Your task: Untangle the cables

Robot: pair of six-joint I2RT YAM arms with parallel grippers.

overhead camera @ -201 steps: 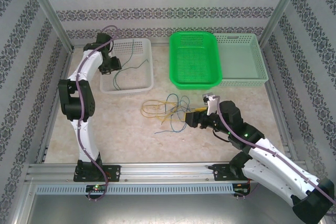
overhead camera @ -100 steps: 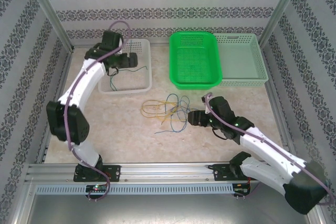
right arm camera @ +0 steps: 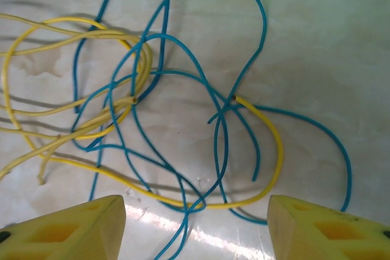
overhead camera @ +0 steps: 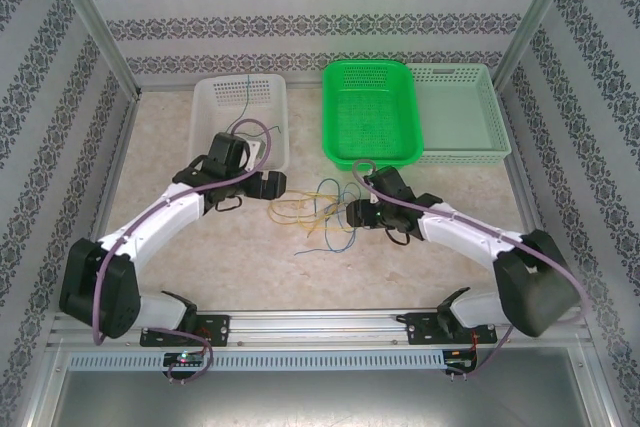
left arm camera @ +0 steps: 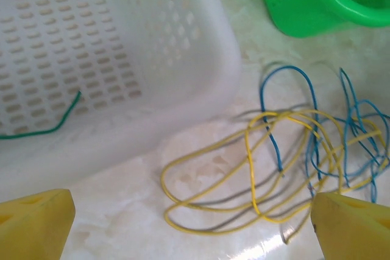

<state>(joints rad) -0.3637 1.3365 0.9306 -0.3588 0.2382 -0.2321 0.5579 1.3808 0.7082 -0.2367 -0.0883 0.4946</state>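
Two grippers, both mine; my left gripper (left arm camera: 192, 226) is spread wide with nothing between its yellow pads (left arm camera: 33, 223), and it hovers just beside the white perforated plastic basket (left arm camera: 183, 59), which has one thin green wire (left arm camera: 42, 127) lying in it; my right gripper (right arm camera: 195, 226) is also spread, pinching nothing, low over the knot; the tangle of thin yellow and blue cables (overhead camera: 322, 209) lies on the marble-pattern desk (overhead camera: 240, 257) between the two grippers, with yellow loops toward the left side and blue loops crossing a yellow strand on the right. Risks, as I judge them: closing the right gripper here could catch blue and yellow together, since they cross right under it; pulling then would tighten the knot, not free it; the wires are thin, so the pads may slip or miss against the desk; a lift from the left could drag the whole bundle along.
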